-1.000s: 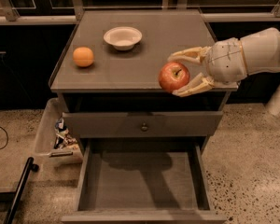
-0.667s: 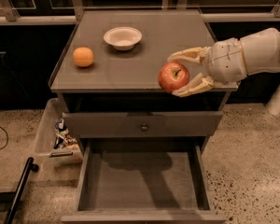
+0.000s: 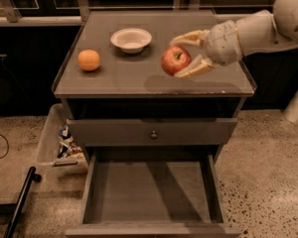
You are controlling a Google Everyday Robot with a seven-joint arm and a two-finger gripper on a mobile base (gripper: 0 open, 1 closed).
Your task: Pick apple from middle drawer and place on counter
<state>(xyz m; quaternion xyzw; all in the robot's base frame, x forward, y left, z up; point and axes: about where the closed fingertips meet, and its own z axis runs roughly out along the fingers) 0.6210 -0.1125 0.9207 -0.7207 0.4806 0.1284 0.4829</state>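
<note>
My gripper [image 3: 183, 56] comes in from the right and is shut on the red apple [image 3: 175, 60], holding it a little above the middle right of the counter [image 3: 119, 78]. One pale finger [image 3: 189, 37] lies over the apple's top, the other under its lower right side. The middle drawer [image 3: 151, 190] stands pulled open below, its bare floor showing with nothing in it.
An orange [image 3: 89, 60] sits on the counter's left side and a white bowl [image 3: 131, 39] at its back middle. The upper drawer front with a round knob [image 3: 153, 134] is shut. A bin of clutter [image 3: 64, 143] stands on the floor at the left.
The gripper has carried the apple back and to the left, from over the counter's front right edge to above its middle right.
</note>
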